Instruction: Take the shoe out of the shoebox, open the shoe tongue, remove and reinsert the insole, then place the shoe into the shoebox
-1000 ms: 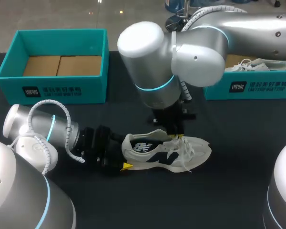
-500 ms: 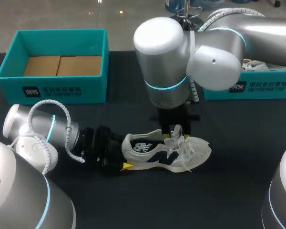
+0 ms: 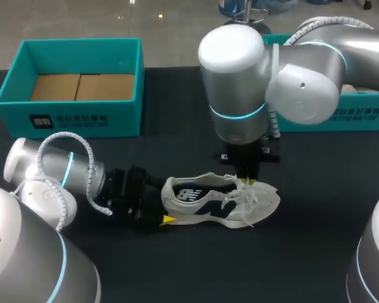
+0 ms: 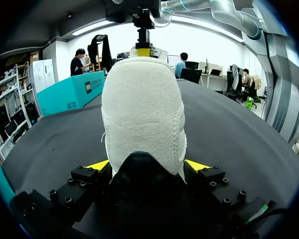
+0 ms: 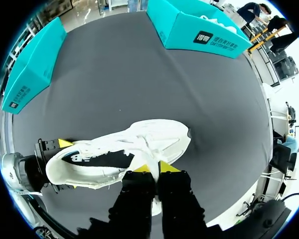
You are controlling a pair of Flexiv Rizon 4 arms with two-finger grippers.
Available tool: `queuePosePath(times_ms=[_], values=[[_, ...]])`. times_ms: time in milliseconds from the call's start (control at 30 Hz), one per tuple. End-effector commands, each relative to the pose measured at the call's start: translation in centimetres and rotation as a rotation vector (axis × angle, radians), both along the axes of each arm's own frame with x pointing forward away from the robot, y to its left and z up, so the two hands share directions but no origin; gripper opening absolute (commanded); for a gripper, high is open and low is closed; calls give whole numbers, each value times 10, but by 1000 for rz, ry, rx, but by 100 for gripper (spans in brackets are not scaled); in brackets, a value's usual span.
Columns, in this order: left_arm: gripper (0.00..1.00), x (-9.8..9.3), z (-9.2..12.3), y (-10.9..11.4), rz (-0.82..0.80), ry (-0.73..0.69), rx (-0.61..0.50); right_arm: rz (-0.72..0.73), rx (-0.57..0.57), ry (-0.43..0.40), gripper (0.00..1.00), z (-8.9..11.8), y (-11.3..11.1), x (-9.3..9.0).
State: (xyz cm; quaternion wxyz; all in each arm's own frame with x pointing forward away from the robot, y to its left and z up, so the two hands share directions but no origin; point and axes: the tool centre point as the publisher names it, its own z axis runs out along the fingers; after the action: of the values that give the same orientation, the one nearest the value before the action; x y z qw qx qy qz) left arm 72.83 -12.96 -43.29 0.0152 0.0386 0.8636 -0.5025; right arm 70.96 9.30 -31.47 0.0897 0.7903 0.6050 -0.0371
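Black bench (image 3: 284, 265), open teal shoebox (image 3: 76, 117) at the back left, and the white sneaker (image 3: 221, 205) sits upright out on the bench, heel clamped in the left pincer (image 4: 147, 167) while the right pincer (image 5: 154, 168), tips nearly together, pinches its laced top.

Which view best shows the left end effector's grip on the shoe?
Left wrist view: left end effector has a yellow tip against each side of the shoe's heel. Head view shows one tip; right wrist view, a small glimpse.
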Motion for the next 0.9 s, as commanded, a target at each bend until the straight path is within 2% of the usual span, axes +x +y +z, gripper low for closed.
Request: queuePosePath(times_ms=[33,333,400,433,467,533,667,800,900], values=[[0,0,-3,0,0,0,3,-75,32,-23,0,2,-14,-5],[0,0,-3,0,0,0,3,-41,32,7,0,4,-17,3],[0,0,-3,0,0,0,3,3,42,-1,44,10,-10,4],[0,0,-3,0,0,0,3,39,43,0,83,13,-6,5],[0,0,-3,0,0,0,3,77,53,-7,100,17,-1,5],[0,0,-3,0,0,0,3,151,52,-1,100,26,7,6],[0,0,-3,0,0,0,3,399,85,10,100,54,29,8],[0,0,-3,0,0,0,3,812,141,35,100,76,55,7],[0,0,-3,0,0,0,3,1110,131,47,100,83,75,4]])
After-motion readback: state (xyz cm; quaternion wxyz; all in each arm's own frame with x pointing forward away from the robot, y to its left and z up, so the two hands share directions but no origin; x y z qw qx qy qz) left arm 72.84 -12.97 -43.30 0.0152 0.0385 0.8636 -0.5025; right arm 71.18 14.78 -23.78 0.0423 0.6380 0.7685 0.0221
